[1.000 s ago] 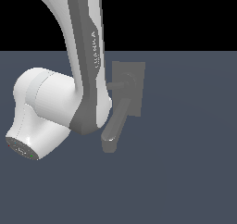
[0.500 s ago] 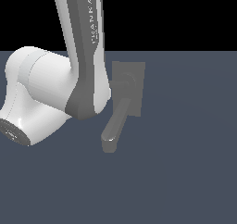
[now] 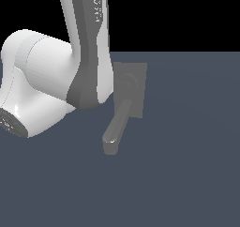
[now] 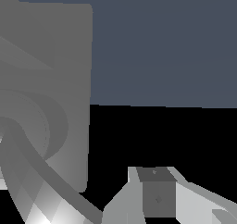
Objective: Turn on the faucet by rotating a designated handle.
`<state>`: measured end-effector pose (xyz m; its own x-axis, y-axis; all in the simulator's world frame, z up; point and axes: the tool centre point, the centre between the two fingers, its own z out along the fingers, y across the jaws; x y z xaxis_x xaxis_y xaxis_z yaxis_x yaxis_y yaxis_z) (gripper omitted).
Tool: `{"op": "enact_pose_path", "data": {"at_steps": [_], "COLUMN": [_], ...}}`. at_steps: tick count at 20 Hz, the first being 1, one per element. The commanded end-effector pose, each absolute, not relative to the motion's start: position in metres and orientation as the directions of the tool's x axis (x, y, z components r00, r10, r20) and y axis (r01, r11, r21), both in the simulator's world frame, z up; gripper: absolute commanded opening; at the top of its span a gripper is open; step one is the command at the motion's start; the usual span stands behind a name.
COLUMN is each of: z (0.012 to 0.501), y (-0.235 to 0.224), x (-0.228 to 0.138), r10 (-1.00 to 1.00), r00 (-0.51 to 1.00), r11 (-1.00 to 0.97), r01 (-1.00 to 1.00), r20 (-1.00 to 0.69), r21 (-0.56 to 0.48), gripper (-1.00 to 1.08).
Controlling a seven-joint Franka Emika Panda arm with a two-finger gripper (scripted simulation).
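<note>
Faucet (image 3: 130,87) is seen standing on the dark floor, just on the exterior view's right of the white arm (image 3: 86,43). Back plate upright; thick spout (image 3: 116,127) runs down and forward from it.

Handle (image 4: 55,179) is picked out only in the wrist view: a thin bar slanting away from the round hub (image 4: 28,130) on the plate. In the exterior view it is hidden behind the arm or too faint to tell.

Handling, judged: rigid fixture, anchored, so nothing gets lifted. The handle is expected to pivot about the hub only. Glossy finish, so slip is possible. Best contact is taken out near the squared tip for leverage, not at the hub, and not on the spout.

Gripper (image 4: 157,197): one blocky finger (image 4: 155,190) is visible close to the handle. No contact can be confirmed, and finger spread cannot be told from either view.

Containers: none visible, nothing to report.
</note>
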<state>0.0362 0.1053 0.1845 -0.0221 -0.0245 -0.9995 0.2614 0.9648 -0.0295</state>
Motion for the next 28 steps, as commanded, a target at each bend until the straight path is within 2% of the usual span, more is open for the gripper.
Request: {"op": "enact_pose_path", "data": {"at_steps": [1, 12, 14, 28], "z": [0.199, 0.243, 0.228, 0.272], "y": [0.103, 0.094, 0.089, 0.057], "x": [0.036, 0.034, 0.03, 0.023], "r10": [-0.024, -0.021, -0.03, -0.023], "r00": [-0.012, -0.006, -0.028, -0.012], "r11": [0.965, 0.966, 0.964, 0.965], "r01": [0.262, 0.259, 0.264, 0.26], "r20": [-1.0, -1.0, -0.999, -1.0], "r21": [-0.026, -0.021, -0.036, -0.025], "gripper": [-1.0, -1.0, -1.0, -1.0]}}
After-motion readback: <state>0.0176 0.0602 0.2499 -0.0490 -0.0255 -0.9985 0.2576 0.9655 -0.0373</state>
